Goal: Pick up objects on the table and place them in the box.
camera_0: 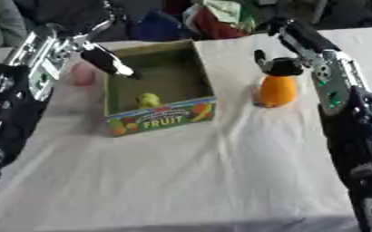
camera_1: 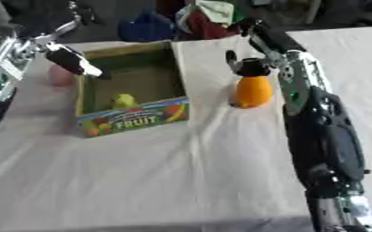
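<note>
**Fruit box: one item in, at least two still out**

On the counter (camera_0: 181,181), draped in white cloth, items stand as follows.

Box (camera_0: 161,118): open cardboard carton, front panel marked FRUIT, standing left of centre. Contents seen: one yellow-green fruit (camera_0: 148,99), resting on the floor of the box near the front wall. Count placed: one.

Orange object (camera_0: 277,90): tall, rounded, upright on the cloth, well to the right of the box. Not yet placed. The right hand (camera_0: 278,67) hovers directly over it, dark fingers open above its upper end; the base appears to touch the cloth, so it reads as not yet gripped or lifted.

Pink object (camera_0: 83,74): pale, rounded, just outside the left wall of the box, partly hidden behind the left arm. Not yet placed.

Left hand (camera_0: 108,61): held above the left rim of the box, fingers extended toward the interior, holding nothing.

Status, as a judgement: roughly a third done. Remaining: grip and carry the orange object leftward over the box's right wall and release; then collect the pink object. Clutter beyond the far edge is not part of the count.
</note>
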Motion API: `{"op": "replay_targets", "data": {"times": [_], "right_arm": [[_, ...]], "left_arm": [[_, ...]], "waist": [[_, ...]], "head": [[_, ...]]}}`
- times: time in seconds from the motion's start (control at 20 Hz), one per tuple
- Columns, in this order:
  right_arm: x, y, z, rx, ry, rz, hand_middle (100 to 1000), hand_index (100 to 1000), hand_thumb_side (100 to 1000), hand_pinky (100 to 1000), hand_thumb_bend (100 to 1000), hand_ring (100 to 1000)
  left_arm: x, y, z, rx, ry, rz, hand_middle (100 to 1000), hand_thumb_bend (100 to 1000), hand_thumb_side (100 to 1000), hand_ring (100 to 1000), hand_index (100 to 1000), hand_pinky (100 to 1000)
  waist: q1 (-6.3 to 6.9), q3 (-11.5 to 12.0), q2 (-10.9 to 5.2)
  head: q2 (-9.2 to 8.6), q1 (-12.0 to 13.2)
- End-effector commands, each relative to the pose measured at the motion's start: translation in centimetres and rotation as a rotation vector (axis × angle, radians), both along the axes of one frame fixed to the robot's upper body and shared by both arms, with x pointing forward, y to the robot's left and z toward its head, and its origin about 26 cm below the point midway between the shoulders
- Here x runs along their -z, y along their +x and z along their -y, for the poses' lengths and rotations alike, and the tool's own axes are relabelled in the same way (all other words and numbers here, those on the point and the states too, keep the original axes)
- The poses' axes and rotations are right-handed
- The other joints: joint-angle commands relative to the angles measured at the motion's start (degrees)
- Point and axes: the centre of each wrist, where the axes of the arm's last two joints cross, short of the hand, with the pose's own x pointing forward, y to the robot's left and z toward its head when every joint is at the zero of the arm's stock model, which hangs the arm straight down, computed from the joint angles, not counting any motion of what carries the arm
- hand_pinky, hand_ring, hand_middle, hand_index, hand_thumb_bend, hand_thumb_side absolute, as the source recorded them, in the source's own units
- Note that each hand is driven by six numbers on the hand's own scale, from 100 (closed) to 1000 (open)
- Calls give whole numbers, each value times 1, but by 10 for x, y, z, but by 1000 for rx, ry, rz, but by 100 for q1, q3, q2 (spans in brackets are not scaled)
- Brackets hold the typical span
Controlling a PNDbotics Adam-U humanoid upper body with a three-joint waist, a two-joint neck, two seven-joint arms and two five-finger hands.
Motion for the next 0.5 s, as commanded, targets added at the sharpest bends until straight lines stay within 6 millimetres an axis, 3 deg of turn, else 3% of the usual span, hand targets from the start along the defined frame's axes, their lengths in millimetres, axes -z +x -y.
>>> {"op": "replay_targets", "data": {"times": [0.05,0.5], "right_arm": [[-17,1,4,6,3,45,813,876,242,755,100,800],[-19,1,4,6,5,47,812,876,246,755,100,800]], "left_arm": [[-19,-3,-30,-115,-3,63,689,788,562,679,802,713],[13,7,-87,-331,23,-1,666,637,477,655,785,699]], "waist": [[-4,6,-105],[-8,-18,-75]], "head": [[33,-23],[33,-49]]}}
